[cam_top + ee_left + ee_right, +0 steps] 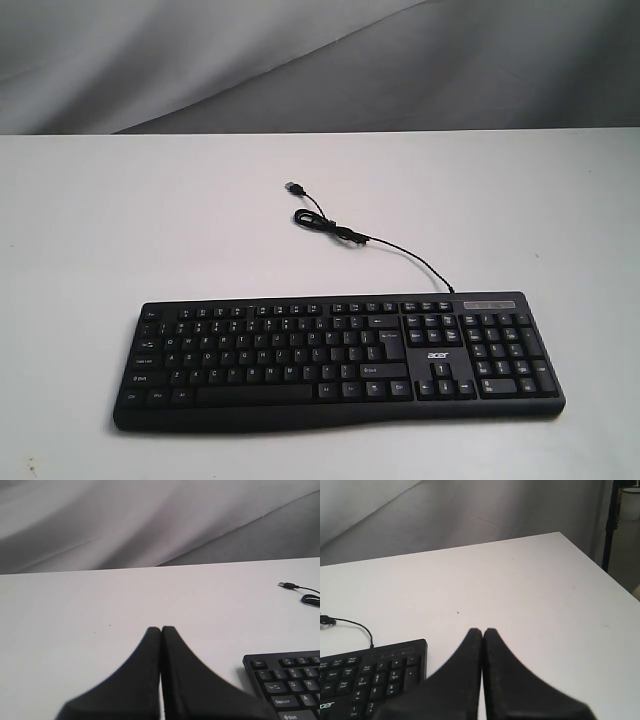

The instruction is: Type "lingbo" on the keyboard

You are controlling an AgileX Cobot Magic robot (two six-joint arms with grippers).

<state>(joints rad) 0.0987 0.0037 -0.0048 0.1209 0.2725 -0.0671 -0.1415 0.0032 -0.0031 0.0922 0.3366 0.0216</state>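
The left gripper (161,629) and right gripper (482,630) flank the keyboard (340,360), fingers pressed together (seemingly above the table (150,220)).

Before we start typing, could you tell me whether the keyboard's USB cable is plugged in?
Unplugged: the USB plug lies free on the white table, its cable looped beyond the keyboard.

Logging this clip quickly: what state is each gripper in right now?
Left gripper: closed, holding nothing.
Right gripper: closed, holding nothing.

both the left pincer (161,629) and right pincer (482,630) have jaws pressed together, holding nothing.
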